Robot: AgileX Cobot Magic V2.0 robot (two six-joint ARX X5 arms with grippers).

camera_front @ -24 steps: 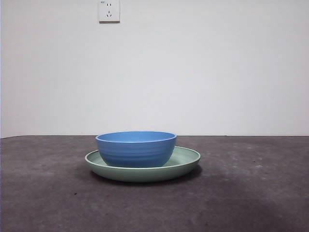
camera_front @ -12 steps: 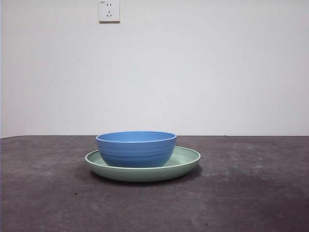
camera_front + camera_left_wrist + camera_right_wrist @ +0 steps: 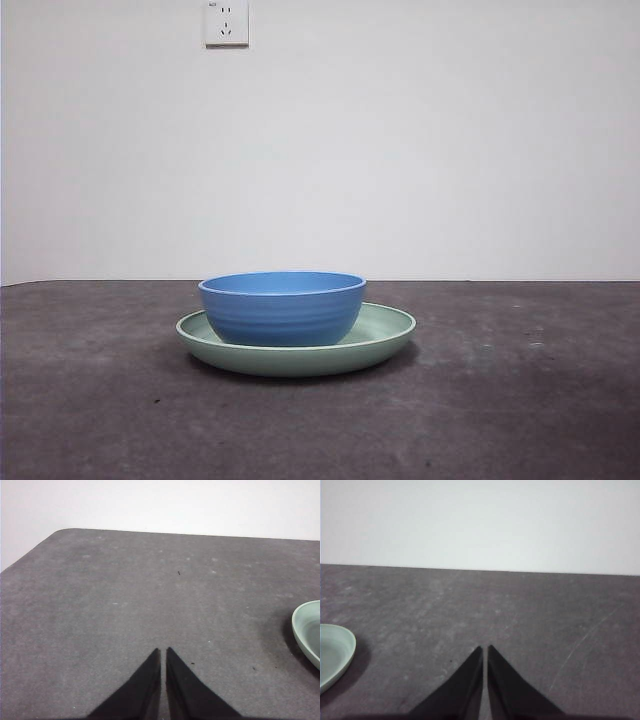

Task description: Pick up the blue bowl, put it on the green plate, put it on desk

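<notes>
So in the front view the blue bowl (image 3: 282,307) sits upright inside the green plate (image 3: 385,335), a bit off toward one side of it rather than dead center, and the plate lies flat on the bench (image 3: 100,400), roughly mid-width and well back from the near edge. Behind it there's just a plain white wall with a white power socket (image 3: 226,22) high up. No arm shows here at all. Left wrist view: the left end effector (image 3: 163,651) has its two black jaws pressed together at the tips, nothing between them, hanging over bare bench surface. Only a sliver of the plate's rim (image 3: 303,632) peeks in at the side, well apart from the jaws, and you can see a rounded bench corner at the far end. Right wrist view: pretty much the mirror of that, the right end effector (image 3: 485,649) with jaws closed up tight on nothing, over bare bench, with the plate's edge (image 3: 340,652) poking in from the other side, also well apart. The bowl itself doesn't show in either wrist view.
</notes>
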